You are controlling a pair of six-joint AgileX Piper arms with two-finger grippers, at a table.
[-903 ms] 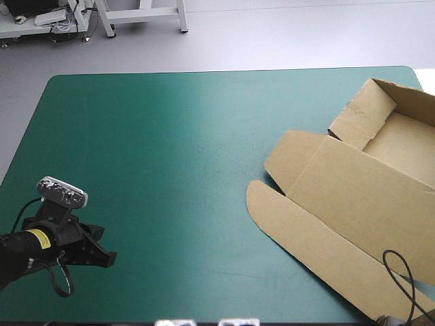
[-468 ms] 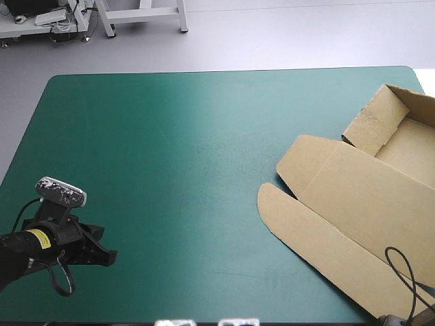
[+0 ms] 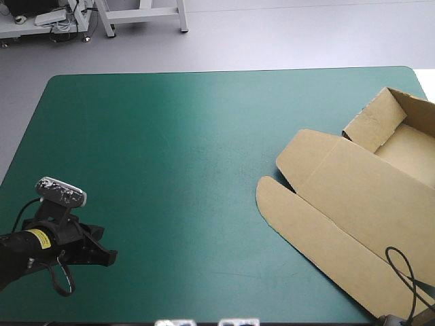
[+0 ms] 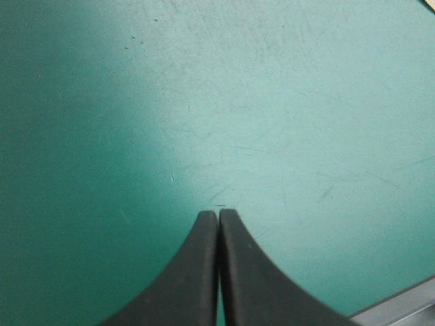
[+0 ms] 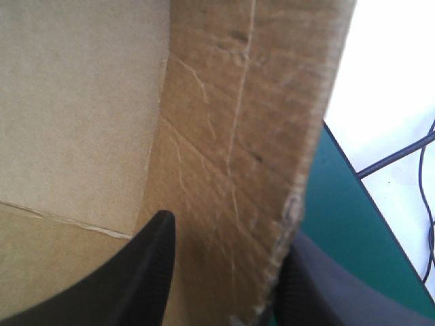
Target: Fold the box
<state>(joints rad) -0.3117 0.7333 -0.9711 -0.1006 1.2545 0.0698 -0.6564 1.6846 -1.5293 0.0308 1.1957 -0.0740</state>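
At the near left of the teal-green table cover, the left gripper hangs with its black fingers pressed together on nothing, probably parked out of the way. The brown cardboard box lies at the table's right edge — lid flat, far walls raised. The right gripper has one upright wall between its still part-open fingers — a placement that likely serves to steer the sheet.

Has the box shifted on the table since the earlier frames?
Yes. The box has slid right across the table, its rounded flap farther from the left edge.
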